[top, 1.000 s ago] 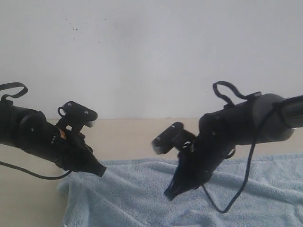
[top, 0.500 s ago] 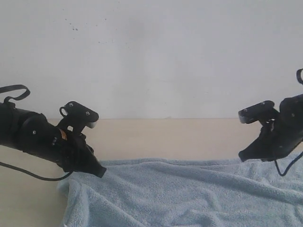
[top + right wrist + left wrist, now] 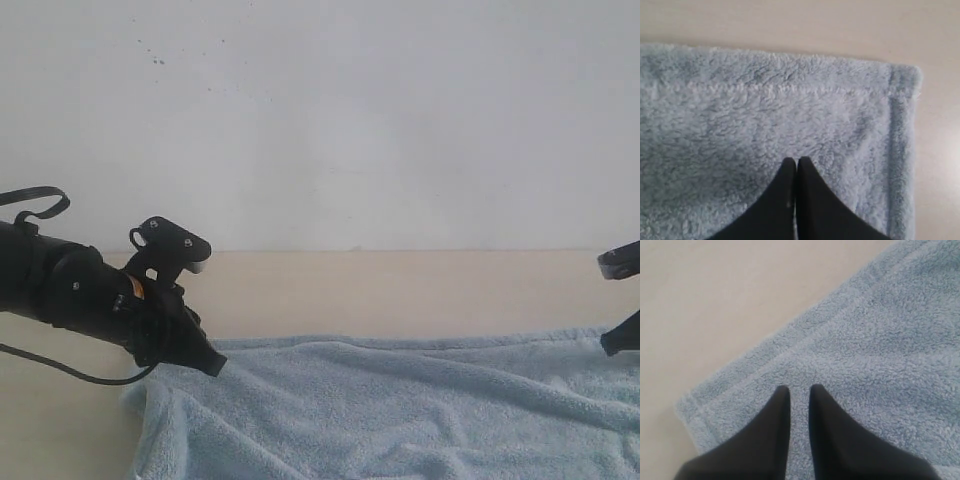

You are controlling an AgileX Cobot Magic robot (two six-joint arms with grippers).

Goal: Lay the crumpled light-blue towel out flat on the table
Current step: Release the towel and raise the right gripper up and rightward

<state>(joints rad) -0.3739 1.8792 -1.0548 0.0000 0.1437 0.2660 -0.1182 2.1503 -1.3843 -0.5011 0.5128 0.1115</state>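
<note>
The left claw has its two black fingers close together. Only a thin strip of the blue towel shows between them, but the claw holds nothing. In the outside view this claw sits at about 7 o'clock, and its tip hovers above the towel near the far left edge. The towel's left corner lies toward 8 o'clock from that tip. The right claw has its fingers pressed tight together over the towel, near a hemmed corner. No cloth is caught in it. It peeks in between 3 and 4 o'clock at the very edge of the outside view. The towel lies spread wide from 7 o'clock across to 4 o'clock, with soft wrinkles, on the pale table. Bare table runs behind the towel to the white wall.
</note>
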